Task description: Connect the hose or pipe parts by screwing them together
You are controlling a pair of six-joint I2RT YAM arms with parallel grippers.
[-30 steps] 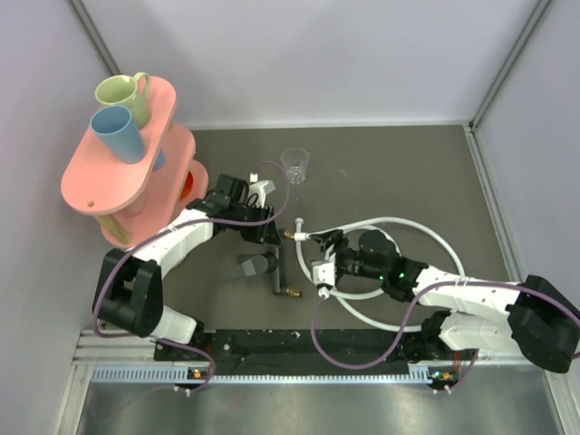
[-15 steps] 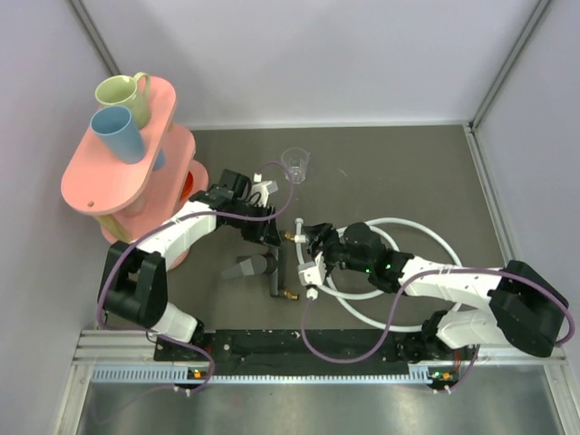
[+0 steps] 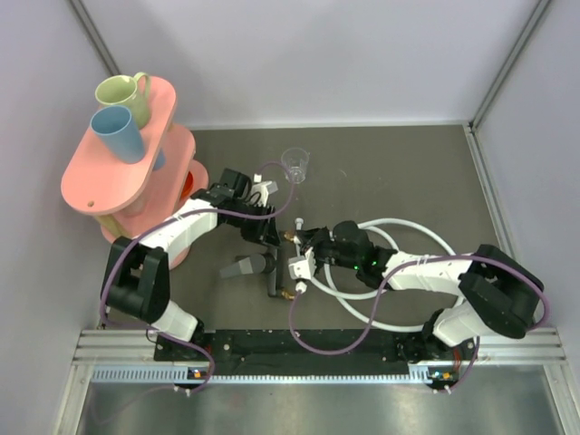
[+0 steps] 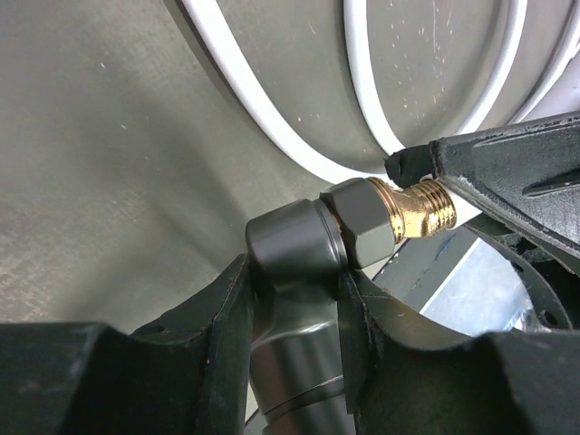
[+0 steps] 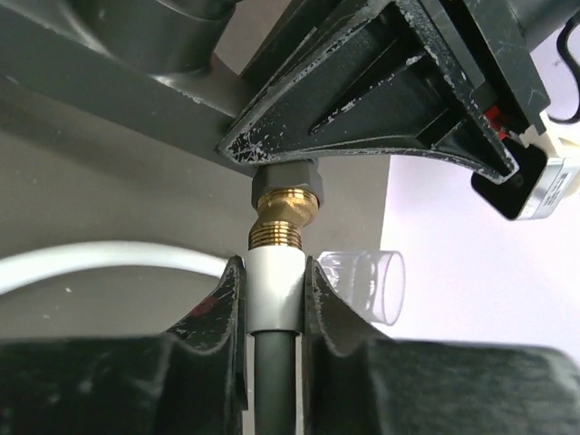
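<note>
Near the middle of the bench [image 3: 390,172], clamps the fitting [image 4: 290,254] by its grey body with the left gripper [image 4: 292,283], with jaws snug against both sides, so as to leave one brass tip [image 4: 412,204] jutting free as a steady target. Meets that tip head-on with the right gripper [image 5: 274,292], with jaws pinched together on the white end piece [image 5: 275,272] of the hose [image 3: 437,238]. Lines the end piece up straight with the brass thread and seems to touch it; cannot confirm any bite on the thread. By the look of it, braces one part and presents the other for turning. Leaves the rest of the hose in loose loops on the bench to the right, probably slack enough to follow a twist without dragging. Brings the left arm in from beside the pink stand [image 3: 118,181], elbow bent, forearm angled rightward and toward the far edge onto the fitting. Stretches the right arm leftward across the hose loops, wrist in line with the end piece.
</note>
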